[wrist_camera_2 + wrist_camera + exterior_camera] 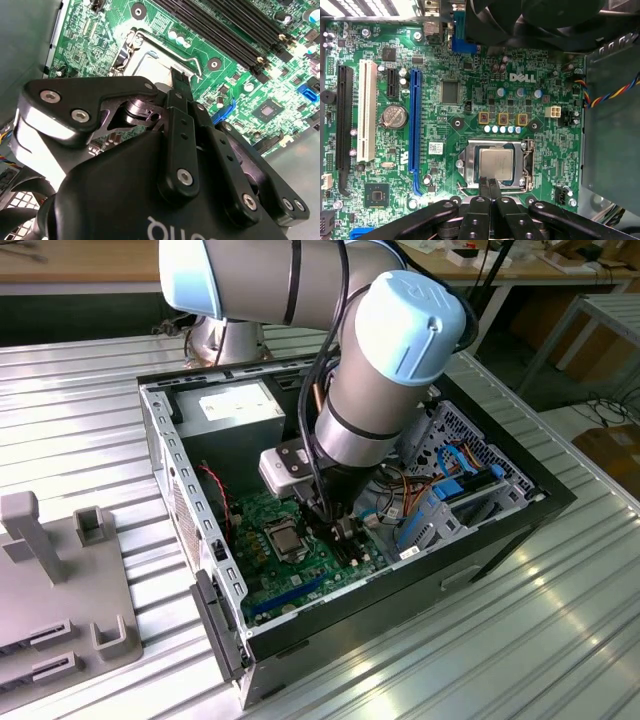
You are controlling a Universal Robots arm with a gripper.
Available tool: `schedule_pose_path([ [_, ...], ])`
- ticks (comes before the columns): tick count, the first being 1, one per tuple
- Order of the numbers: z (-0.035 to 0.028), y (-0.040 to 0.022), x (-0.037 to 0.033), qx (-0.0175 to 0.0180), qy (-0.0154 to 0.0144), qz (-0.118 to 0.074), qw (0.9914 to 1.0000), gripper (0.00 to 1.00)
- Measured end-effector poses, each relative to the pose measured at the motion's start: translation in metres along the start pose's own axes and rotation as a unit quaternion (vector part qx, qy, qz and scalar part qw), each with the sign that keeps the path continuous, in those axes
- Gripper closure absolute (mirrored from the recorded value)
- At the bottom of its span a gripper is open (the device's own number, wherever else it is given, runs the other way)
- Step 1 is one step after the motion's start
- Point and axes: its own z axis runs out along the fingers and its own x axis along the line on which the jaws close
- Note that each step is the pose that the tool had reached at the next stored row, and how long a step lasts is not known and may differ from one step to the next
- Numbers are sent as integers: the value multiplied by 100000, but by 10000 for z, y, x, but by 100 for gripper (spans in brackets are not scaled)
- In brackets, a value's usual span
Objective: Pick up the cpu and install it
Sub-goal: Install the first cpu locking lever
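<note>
The cpu (pixel 496 164), a pale silver-grey square, lies flat inside the motherboard's socket (pixel 467 165), framed by the silver metal bracket. It also shows in the second wrist view (pixel 150 66) just beyond the fingertips. My gripper (pixel 489 186) is shut, its two thin black fingers (pixel 180 95) pressed together with nothing between them. The tips hover at the socket's edge beside the thin wire lever (pixel 192 64). In the exterior view the gripper (pixel 325 512) reaches down into the open computer case, right next to the socket (pixel 285 537).
The green motherboard (pixel 445 130) carries black memory slots (pixel 220 30), a blue and a white expansion slot (pixel 415 115), and a coin battery (pixel 394 116). Case walls (pixel 190 530), a drive cage with blue parts (pixel 440 495) and loose cables (pixel 607 95) hem the arm in. A grey fixture (pixel 60 580) stands outside.
</note>
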Motion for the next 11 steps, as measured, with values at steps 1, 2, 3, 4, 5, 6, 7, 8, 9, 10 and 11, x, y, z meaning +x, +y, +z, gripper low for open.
schedule_pose_path([
  [1,1,4,-1,0,-5,-3,100000,89],
  [2,1,9,-2,-1,-2,-3,100000,89],
  [3,1,14,-2,0,-1,-3,100000,89],
  [4,1,18,-3,0,-2,-3,100000,89],
  [5,2,25,-4,1,-2,-1,100000,89],
  [6,2,30,-4,-1,1,1,100000,89],
  [7,3,37,-6,1,-3,-3,100000,89],
  [8,3,44,-7,1,-4,-1,100000,89],
  [9,3,49,-7,-1,-1,-1,100000,89],
  [10,3,53,-8,1,-2,-3,100000,89],
  [11,4,58,-9,0,-1,-4,100000,89],
])
